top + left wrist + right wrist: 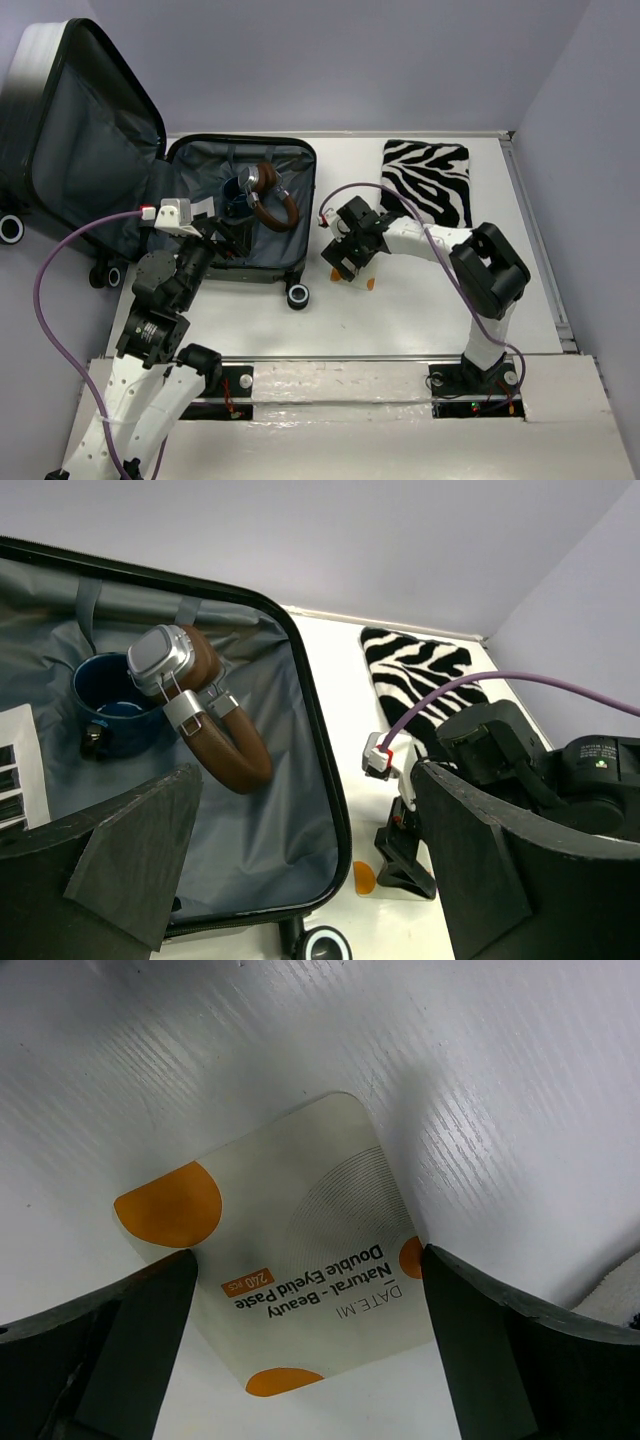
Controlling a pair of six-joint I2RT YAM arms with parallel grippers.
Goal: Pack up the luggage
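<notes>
**Robot arms close in on a half-packed case**

The small hard-shell wheeled suitcase with dark grey fabric lining (195,175) lies open on the left half of the white bench (420,310). Its lid stands up against the left wall. A pair of brown-and-silver headphones (268,200) and a dark blue mug (235,195) lie in the base.

The left pincer (300,880) hangs over the near rim of the case, spread wide and holding nothing. The right pincer (310,1340), also spread wide, straddles a flat white packet with orange dots (290,1260) on the bench just right of the case. Whether its fingers touch the packet's edges cannot be told.

The shell looks stiff enough to keep its shape under a push, but the wheels suggest it could roll. The lid's free rim seems the safest place to take hold. The packet is probably light, thin and slick, so pinching it across its narrow edges is the likely way to lift it.

The bench is smooth and faintly grained, with a folded zebra-striped cloth (427,180) at its far right. Plain pale lilac walls close in on three sides.
</notes>
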